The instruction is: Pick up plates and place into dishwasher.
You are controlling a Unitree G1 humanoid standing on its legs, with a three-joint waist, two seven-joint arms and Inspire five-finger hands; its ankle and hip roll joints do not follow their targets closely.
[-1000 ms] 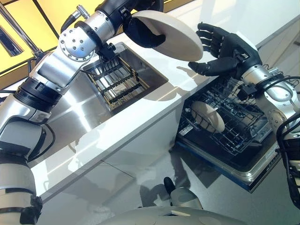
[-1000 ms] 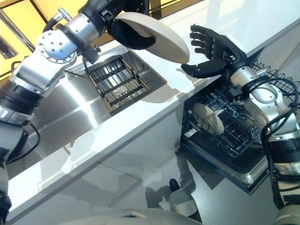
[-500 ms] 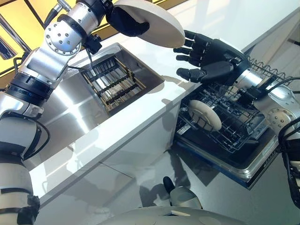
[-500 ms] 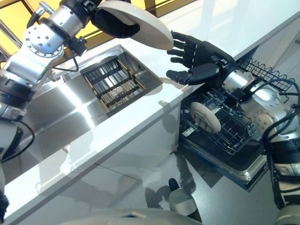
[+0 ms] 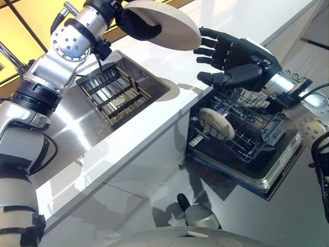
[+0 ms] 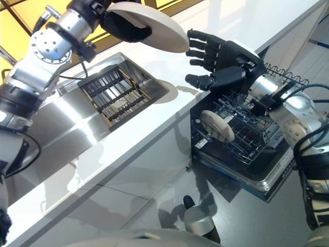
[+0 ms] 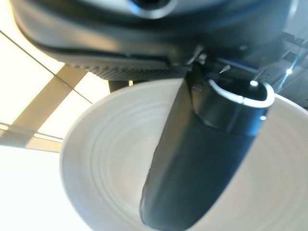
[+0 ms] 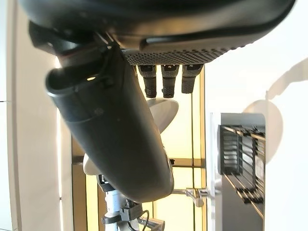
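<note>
A cream plate (image 5: 167, 23) is held tilted above the white counter by my left hand (image 5: 138, 27), whose thumb lies across its ribbed face (image 7: 110, 178) in the left wrist view. My right hand (image 5: 234, 54) is open, its fingers spread right beside the plate's rim without touching it. In the right wrist view the plate (image 8: 162, 114) shows edge-on past the straight fingers. Below the counter the dishwasher rack (image 5: 247, 123) is pulled out. A second cream plate (image 5: 216, 123) stands upright in it.
A steel sink (image 5: 61, 123) with a wire dish rack (image 5: 110, 92) in it lies at the left of the white counter (image 5: 154, 128). The open dishwasher door (image 5: 267, 175) juts out over the grey floor at the lower right.
The whole view has shifted, so the camera moved. My right hand swung in toward the plate's rim over the second. The left hand keeps hold of the plate.
</note>
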